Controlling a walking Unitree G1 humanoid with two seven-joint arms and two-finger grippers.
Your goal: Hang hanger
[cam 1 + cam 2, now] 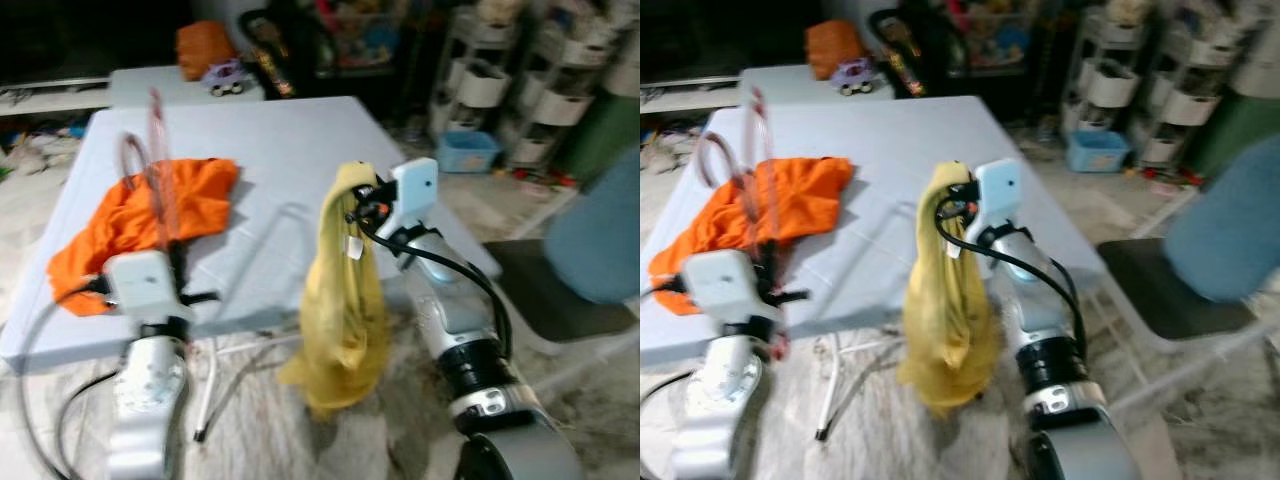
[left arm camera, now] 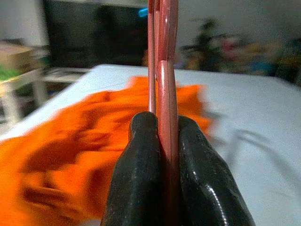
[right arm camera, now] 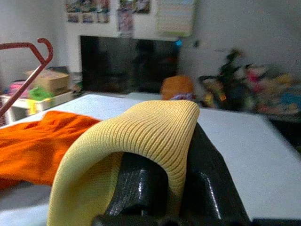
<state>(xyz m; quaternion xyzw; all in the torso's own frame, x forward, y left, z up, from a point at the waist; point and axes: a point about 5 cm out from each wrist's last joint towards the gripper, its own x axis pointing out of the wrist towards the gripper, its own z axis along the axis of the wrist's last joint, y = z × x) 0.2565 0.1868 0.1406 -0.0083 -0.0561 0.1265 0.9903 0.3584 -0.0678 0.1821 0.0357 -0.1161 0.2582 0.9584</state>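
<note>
Left eye view. Pale blue table (image 1: 300, 140) fills upper and middle frame. Orange garment (image 1: 150, 215) lies crumpled on the table, left of centre. Left gripper (image 1: 170, 245) at lower left, above its white wrist block, holds a translucent pink-red hanger (image 1: 157, 150) that rises upright over the orange garment; its hook curls at upper left. Right gripper (image 1: 365, 200) at centre frame holds a yellow garment (image 1: 345, 310), which hangs down limp in front of the table's near edge toward the floor. Purple toy car (image 1: 226, 77) and an orange bag (image 1: 205, 45) sit on a second surface at top, behind the table. A dark chair (image 1: 550, 300) stands at right.

Right eye view. Same layout, shifted leftward. Blurred.

Left wrist view. Two black fingers (image 2: 141, 179) pressed together on the hanger's red bar, which runs straight up the frame centre between them. Orange garment spread on the table behind, left and middle.

Right wrist view. Black fingers (image 3: 141, 188) at bottom centre pinch a ribbed yellow collar draped over them. Hanger hook (image 3: 44, 47) at upper left; orange garment at left on the table.
</note>
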